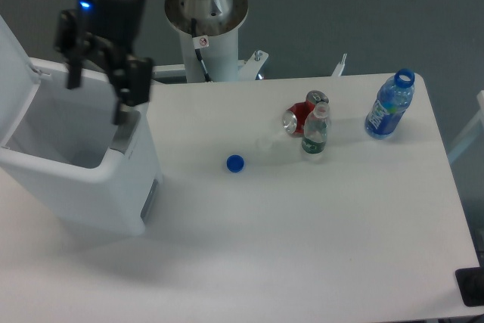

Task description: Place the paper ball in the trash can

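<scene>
The trash can [121, 202] is the large white bin at the table's left, with its lid [13, 73] swung up and open on the far left side. My gripper [98, 94] hangs over the bin's open mouth near its right rim. Its two black fingers [73, 73] are spread apart and nothing shows between them. The paper ball is not in view anywhere on the table; I cannot see whether it lies inside the bin.
A blue bottle cap [235, 163] lies mid-table, with a tiny pale clear cap [265, 142] to its right. A crushed red can [299, 117] and a small clear bottle [315, 132] stand together. A blue bottle [389, 107] stands far right. The robot base [206, 17] is at the back.
</scene>
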